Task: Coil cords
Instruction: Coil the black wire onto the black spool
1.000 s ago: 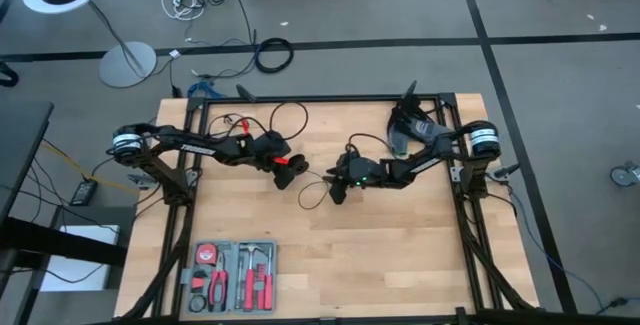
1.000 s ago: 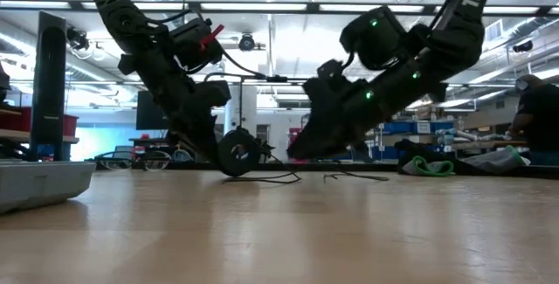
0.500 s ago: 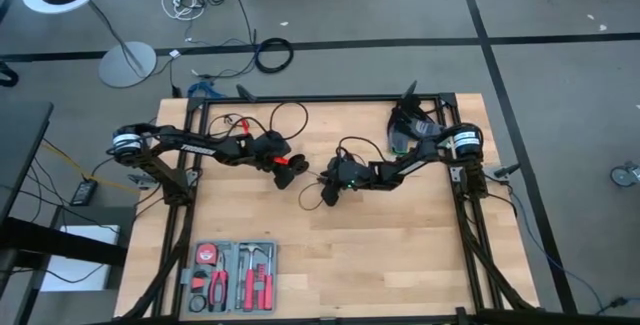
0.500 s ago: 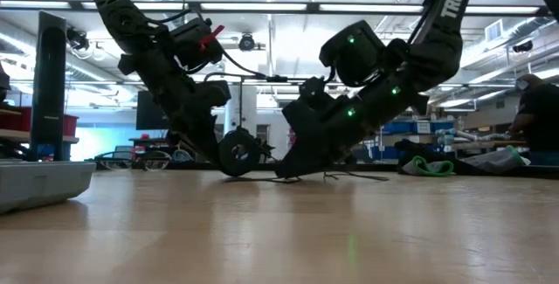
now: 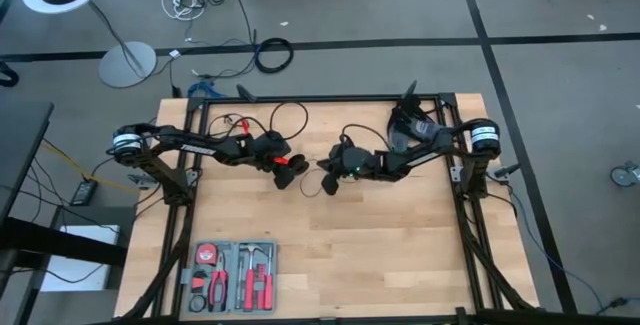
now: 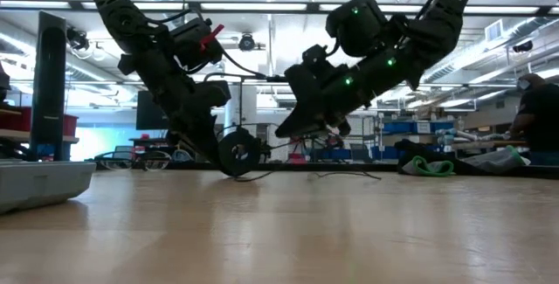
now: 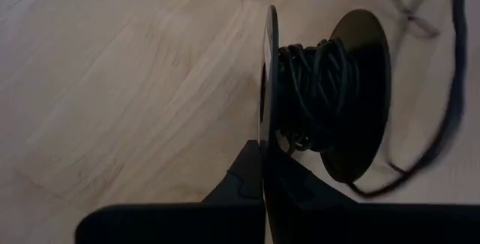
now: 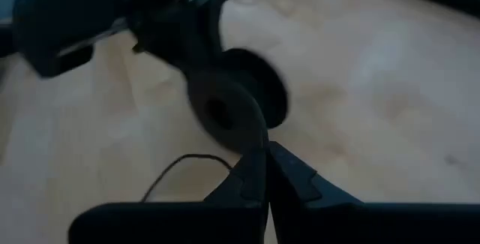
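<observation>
Gripping one flange of the spool [image 7: 322, 101], the left gripper [image 7: 262, 170] holds it on the worktop [image 5: 400, 245], cord [image 7: 311, 86] wound around its core. Just beside it, the right gripper [image 8: 266, 170] hangs raised, clamped on the cord's loose length.

A light wooden desk [image 5: 400, 255] with plank-style grain, edged by a dark metal frame [image 5: 320, 98] along its far side and both flanks. At about seven o'clock on the desk lies an open grey tool case [image 5: 232, 276] holding red-handled hand tools. Near the centre, a small black spool [image 6: 237, 153] wound with thin black cord [image 7: 311, 86] stands on its edge, touching the wood. A loose strand of the cord trails over the wood beside it toward three o'clock. Most of the surface from four to six o'clock is bare wood.
</observation>
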Motion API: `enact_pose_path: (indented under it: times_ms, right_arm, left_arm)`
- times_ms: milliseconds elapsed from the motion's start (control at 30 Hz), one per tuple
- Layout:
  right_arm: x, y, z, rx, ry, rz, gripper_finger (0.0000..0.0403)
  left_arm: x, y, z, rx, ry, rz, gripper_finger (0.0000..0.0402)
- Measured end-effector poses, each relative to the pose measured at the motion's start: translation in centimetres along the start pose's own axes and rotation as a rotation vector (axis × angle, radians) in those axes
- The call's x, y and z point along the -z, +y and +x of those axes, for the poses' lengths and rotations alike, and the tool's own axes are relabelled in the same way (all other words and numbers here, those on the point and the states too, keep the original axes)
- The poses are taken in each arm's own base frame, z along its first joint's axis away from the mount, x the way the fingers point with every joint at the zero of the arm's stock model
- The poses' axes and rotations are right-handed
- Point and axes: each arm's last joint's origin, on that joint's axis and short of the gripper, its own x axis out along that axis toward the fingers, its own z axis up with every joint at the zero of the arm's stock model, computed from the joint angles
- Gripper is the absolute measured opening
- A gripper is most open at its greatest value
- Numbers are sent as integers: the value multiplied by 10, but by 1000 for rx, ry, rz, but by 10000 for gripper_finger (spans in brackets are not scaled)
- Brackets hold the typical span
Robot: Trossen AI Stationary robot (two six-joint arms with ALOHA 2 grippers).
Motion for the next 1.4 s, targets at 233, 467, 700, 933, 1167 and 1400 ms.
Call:
enact_pose_path:
  times_ms: [233, 467, 700, 933, 1167, 1400]
  right_arm:
    - [-11, -27, -2, 96, 45, 43, 1]
    - [5, -36, -4, 119, 219, 113, 1]
    - [7, -11, -6, -12, 199, 125, 0]
    - [-12, 6, -3, -86, 90, 120, 0]
    - [-55, 21, 6, -75, 112, -39, 1]
    - [-78, 12, 11, -75, 150, -32, 13]
  left_arm:
    - [0, -2, 0, 55, 15, 6, 0]
    - [-9, -6, -1, 117, -77, 18, 0]
    - [-32, -14, -7, 218, -314, -15, 0]
    - [-37, -13, -8, 162, -383, -67, 0]
    - [-31, -11, -7, 112, -317, -88, 0]
    - [-28, -9, -6, 45, -289, -79, 0]
